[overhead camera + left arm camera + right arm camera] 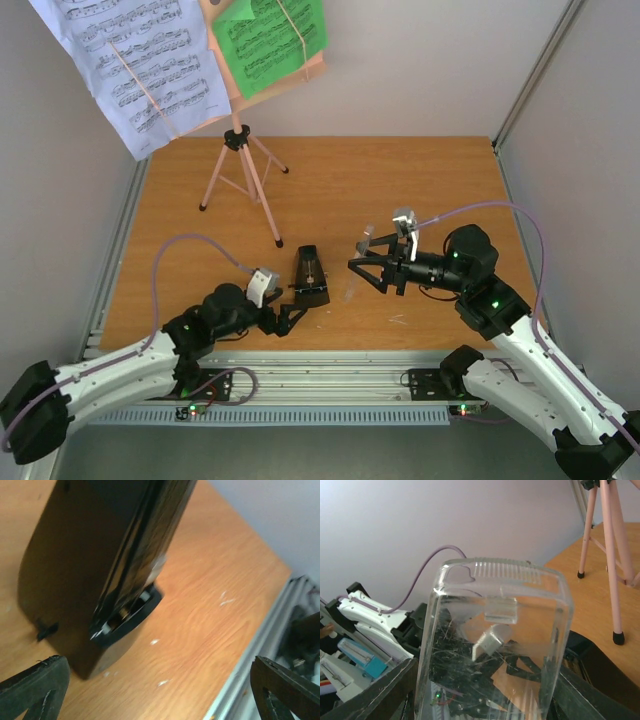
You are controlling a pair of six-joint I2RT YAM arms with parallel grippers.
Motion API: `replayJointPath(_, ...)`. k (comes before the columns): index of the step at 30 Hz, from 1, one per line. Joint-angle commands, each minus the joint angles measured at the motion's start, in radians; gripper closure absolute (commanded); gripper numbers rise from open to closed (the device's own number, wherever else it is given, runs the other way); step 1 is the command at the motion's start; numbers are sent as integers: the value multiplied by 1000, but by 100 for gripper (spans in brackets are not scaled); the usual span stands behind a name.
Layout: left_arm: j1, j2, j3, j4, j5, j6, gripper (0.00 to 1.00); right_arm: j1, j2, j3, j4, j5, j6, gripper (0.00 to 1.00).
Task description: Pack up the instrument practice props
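Clear cover (495,645) closest to lens in right wrist view. Pinched across its sides by right gripper (485,700) fingers, held up off table (420,180), apart from its base.

Metronome (310,278) body upright on table, just ahead of left gripper (292,312). Fingers spread wide either side of it, not seen touching. Cover and body near each other, with a gap between.

Beyond both sets of fingers, well apart: pink music stand (243,170) on open tripod, white sheet (140,60) and green sheet (268,35) on its desk.

Judged progress: early. Cover not yet on metronome. Sheets not taken down. Stand not folded. No case or box in view.
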Motion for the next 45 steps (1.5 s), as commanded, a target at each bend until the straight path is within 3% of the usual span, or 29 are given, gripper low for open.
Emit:
replayJointPath(1, -6, 82, -78, 239, -67, 99, 1, 7, -3, -7, -19, 18, -39, 50)
replayJointPath(8, -36, 305, -80, 405, -139, 204, 3, 7, 17, -20, 2, 13, -43, 49)
replayJointPath(13, -95, 440, -71, 544, -305, 262, 7, 7, 19, -20, 0, 10, -49, 49)
replayJointPath(22, -146, 613, -45, 697, -458, 289, 29, 7, 15, -17, -20, 11, -67, 48)
replayJointPath(29, -148, 694, -3, 725, -509, 272, 44, 7, 14, -20, -28, 26, -74, 49)
replayJointPath(40, -148, 816, 56, 844, -510, 231, 49, 6, 7, -29, -76, 84, -104, 49)
replayJointPath(45, -146, 777, 37, 855, -472, 165, 44, 6, 0, -52, -90, 150, -131, 48)
